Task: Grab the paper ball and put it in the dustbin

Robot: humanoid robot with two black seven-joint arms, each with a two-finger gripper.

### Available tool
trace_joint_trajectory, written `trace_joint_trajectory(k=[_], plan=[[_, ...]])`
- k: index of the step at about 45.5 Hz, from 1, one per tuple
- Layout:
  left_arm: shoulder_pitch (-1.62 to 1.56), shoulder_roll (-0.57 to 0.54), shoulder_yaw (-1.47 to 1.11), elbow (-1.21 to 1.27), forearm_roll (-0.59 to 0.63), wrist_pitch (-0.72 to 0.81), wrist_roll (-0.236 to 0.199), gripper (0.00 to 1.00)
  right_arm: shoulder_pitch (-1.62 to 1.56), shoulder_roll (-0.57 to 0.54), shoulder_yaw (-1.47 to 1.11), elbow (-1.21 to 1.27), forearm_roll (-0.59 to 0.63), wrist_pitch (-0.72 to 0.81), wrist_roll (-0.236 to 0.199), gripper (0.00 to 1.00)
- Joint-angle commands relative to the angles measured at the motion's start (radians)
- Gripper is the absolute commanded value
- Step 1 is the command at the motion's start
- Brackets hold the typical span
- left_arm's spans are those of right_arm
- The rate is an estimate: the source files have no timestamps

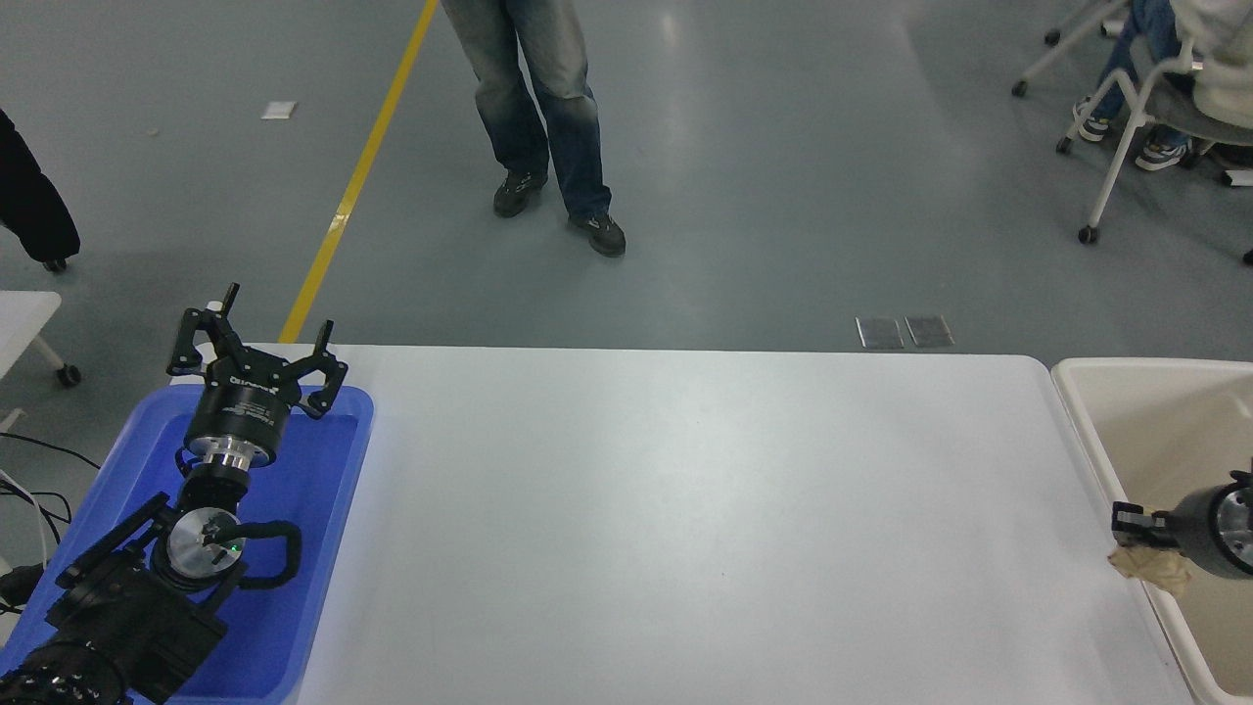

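The tan paper ball (pixel 1147 570) is held in my right gripper (pixel 1134 534), which comes in from the right edge and is shut on it. The ball hangs over the table's right edge, at the near rim of the cream-white dustbin (pixel 1136 401), which stands beside the table on the right. My left gripper (pixel 256 338) is open and empty, parked over the far end of the blue tray at the lower left.
The blue plastic tray (pixel 328 548) lies at the table's left end under my left arm. A person in jeans (pixel 543 108) stands on the floor beyond the table. Chairs and a seated person are at the top right.
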Motion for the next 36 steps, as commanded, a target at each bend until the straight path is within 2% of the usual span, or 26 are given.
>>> trace_joint_trajectory(k=[1,21,36], plan=[[0.000,0.000,0.000,0.000,0.000,0.000,0.000,1.00,0.301,-0.038,-0.105,0.034,0.004,0.171,-0.002,0.00],[0.000,0.000,0.000,0.000,0.000,0.000,0.000,1.00,0.638,-0.039,-0.216,0.034,-0.001,0.364,-0.002,0.00],[0.000,0.000,0.000,-0.001,0.000,0.000,0.000,1.00,0.706,-0.034,-0.235,0.036,-0.001,0.404,-0.002,0.00]])
